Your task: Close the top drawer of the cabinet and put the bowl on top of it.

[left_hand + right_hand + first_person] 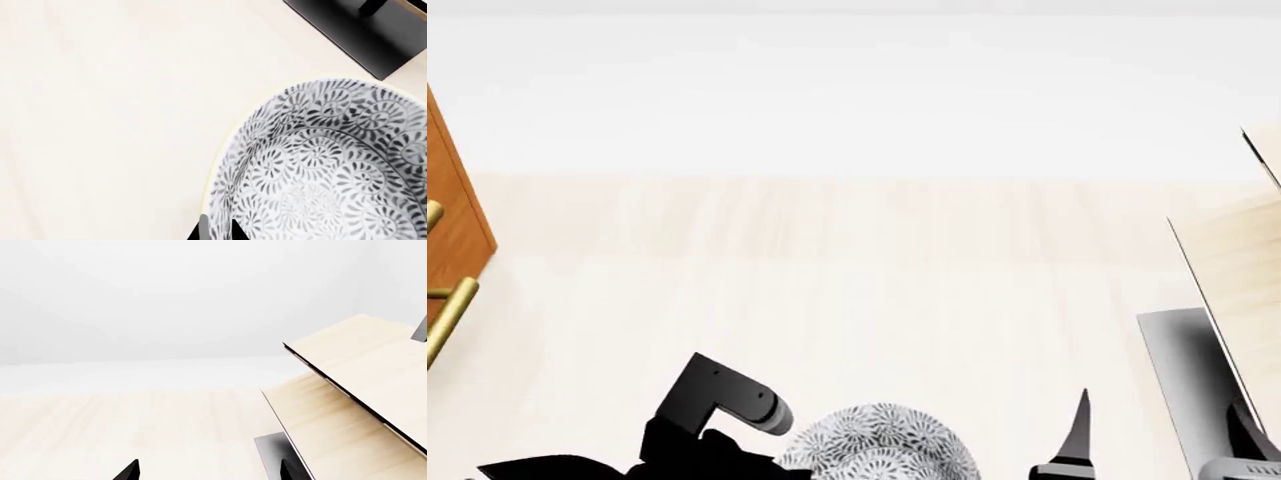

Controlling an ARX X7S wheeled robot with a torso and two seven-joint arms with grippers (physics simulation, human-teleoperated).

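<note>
Left gripper (215, 231) sat at the rim of the bowl (327, 165), one dark finger tip either side of the wall, so likely pinching the rim for a lift; actual contact could not be told. In the head view the bowl (881, 445) rested on the pale worktop (854, 280) at the near edge, beside the left arm. Cabinet (457, 215) stood far left, only its edge and brass handles (451, 315) visible; whether the top drawer was shut could not be told. Right gripper (208, 471) had its fingers spread wide, holding nothing, parked facing the pale wood rack (353, 390) on its black base (363, 30), clear of the bowl.
</note>
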